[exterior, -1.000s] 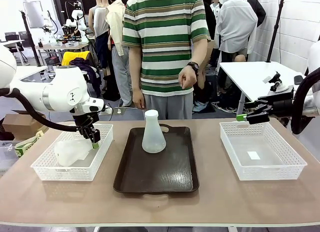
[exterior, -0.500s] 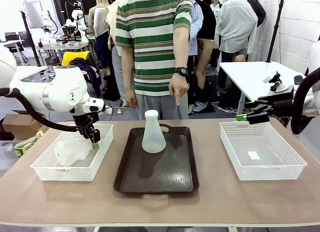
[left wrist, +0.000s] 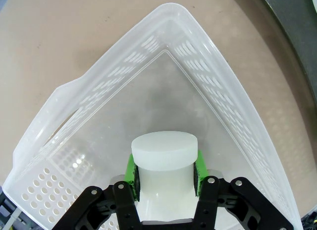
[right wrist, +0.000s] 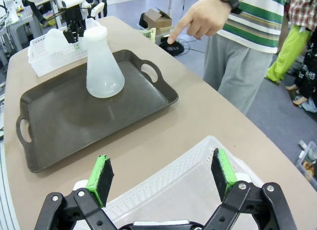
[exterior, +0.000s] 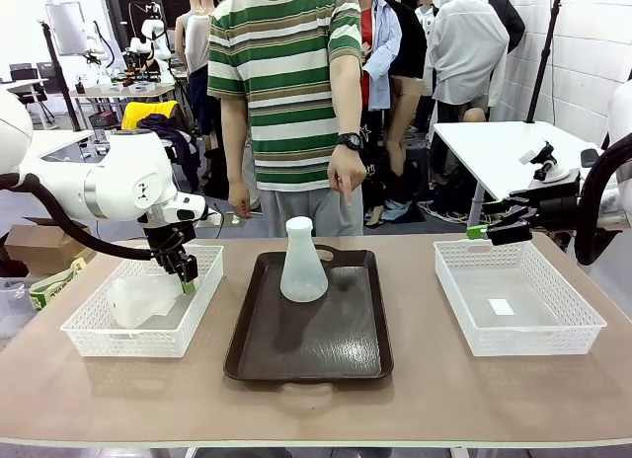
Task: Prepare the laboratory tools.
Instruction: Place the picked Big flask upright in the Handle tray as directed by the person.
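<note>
One frosted-white conical flask (exterior: 302, 262) stands upright on the dark brown tray (exterior: 311, 344); the right wrist view has this flask (right wrist: 102, 64) too. A second flask (exterior: 143, 297) lies on its side in the left white basket (exterior: 99, 338). My left gripper (exterior: 187, 277) is shut on that flask's neck; in the left wrist view the green pads (left wrist: 130, 171) press both sides of the neck (left wrist: 164, 155). My right gripper (right wrist: 161, 175) hangs open above the far rim of the right basket (exterior: 518, 330). A person's hand (exterior: 347, 174) points a finger down behind the tray.
The person stands at the far side of the table. The right basket holds a small white label (exterior: 501, 307). Bare table surface (exterior: 415, 399) lies in front of the tray and both baskets.
The person has shifted to the left and stretched an arm down, pointing toward the tray. Neither arm nor either flask has moved.
</note>
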Motion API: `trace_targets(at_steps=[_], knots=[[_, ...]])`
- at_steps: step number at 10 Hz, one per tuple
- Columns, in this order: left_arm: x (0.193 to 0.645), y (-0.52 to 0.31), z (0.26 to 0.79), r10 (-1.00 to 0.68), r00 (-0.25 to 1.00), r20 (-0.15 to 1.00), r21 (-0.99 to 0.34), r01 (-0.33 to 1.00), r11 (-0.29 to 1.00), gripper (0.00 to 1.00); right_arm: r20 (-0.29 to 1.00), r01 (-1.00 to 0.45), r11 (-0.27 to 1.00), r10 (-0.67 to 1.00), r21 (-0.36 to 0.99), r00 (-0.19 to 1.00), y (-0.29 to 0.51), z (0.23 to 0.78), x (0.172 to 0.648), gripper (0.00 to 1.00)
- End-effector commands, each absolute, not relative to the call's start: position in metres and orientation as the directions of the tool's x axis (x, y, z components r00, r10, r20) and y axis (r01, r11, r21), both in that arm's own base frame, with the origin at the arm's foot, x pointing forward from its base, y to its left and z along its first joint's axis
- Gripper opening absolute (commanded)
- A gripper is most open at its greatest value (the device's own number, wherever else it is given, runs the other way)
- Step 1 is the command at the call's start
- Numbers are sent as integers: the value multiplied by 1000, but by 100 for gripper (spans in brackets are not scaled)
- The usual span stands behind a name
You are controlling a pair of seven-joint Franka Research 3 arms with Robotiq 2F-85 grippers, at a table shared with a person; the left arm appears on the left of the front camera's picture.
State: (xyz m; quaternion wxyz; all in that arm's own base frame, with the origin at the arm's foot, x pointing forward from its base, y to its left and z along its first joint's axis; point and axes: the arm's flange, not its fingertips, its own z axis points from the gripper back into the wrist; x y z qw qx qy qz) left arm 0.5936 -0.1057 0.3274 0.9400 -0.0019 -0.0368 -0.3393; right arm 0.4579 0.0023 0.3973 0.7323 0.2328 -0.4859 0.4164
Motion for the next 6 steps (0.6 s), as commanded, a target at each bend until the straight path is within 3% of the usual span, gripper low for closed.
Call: trace_targets(at_steps=[1,6], knots=[[596,-105,327,-640,764,82,33,640,768,0,901,-832,550,394,-71,183,2,397,458,100],[594,-106,327,-638,767,70,22,638,770,0,901,-832,550,394,-71,183,2,397,458,100]])
